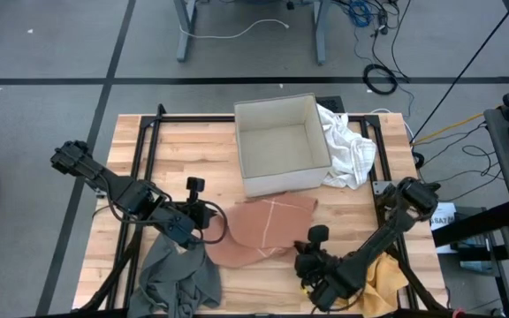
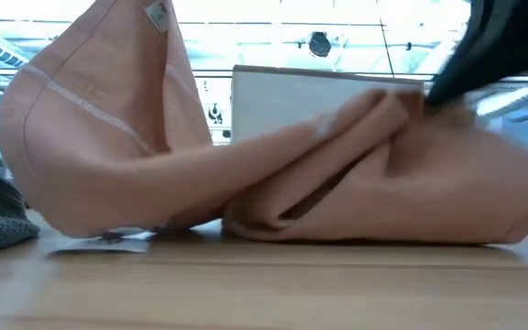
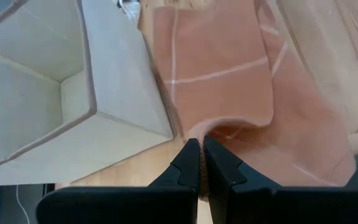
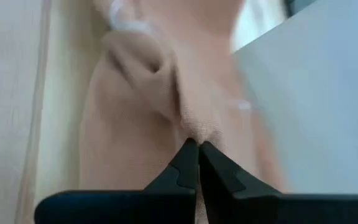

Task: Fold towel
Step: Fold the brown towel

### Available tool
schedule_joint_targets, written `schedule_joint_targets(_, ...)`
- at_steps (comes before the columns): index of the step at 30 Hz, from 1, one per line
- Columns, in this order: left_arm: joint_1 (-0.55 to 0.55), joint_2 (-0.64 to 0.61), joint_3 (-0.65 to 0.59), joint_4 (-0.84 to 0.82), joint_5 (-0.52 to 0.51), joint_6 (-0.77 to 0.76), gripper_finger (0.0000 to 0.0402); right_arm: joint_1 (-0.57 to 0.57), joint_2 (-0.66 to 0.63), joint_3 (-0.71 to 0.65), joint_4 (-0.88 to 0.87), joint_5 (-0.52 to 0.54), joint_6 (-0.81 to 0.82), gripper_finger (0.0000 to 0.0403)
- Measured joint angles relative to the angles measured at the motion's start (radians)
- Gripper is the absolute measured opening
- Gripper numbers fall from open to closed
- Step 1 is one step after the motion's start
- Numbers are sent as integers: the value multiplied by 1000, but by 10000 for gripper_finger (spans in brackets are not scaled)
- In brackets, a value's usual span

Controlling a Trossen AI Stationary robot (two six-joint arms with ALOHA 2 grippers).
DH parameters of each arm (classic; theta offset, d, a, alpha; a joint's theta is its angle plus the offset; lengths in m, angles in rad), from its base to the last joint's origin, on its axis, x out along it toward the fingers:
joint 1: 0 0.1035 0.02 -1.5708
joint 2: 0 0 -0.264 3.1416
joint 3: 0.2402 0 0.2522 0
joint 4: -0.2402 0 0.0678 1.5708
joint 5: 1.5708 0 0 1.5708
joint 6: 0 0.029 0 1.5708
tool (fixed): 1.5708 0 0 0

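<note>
Looking down on the table point(image 1: 126, 132), we note the peach towel point(image 1: 268, 225) lying partly folded just in front of the open box point(image 1: 279, 141). Left gripper point(image 3: 201, 163) is pinched tight on the towel's left end. Right gripper point(image 4: 197, 152) is likewise clamped on a fold of it. A grey cloth point(image 1: 179, 278) lies beside; the white cloth point(image 1: 350, 150) right of the box is possibly bunched.
</note>
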Motion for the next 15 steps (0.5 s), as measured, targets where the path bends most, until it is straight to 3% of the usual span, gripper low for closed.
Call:
schedule_joint_targets(8,-52,-2,0,130,-7,117,9,65,-83,204,-273,33,-4,0)
schedule_joint_targets(15,-150,-48,-1,315,-44,252,9,144,-153,360,-346,128,-90,0)
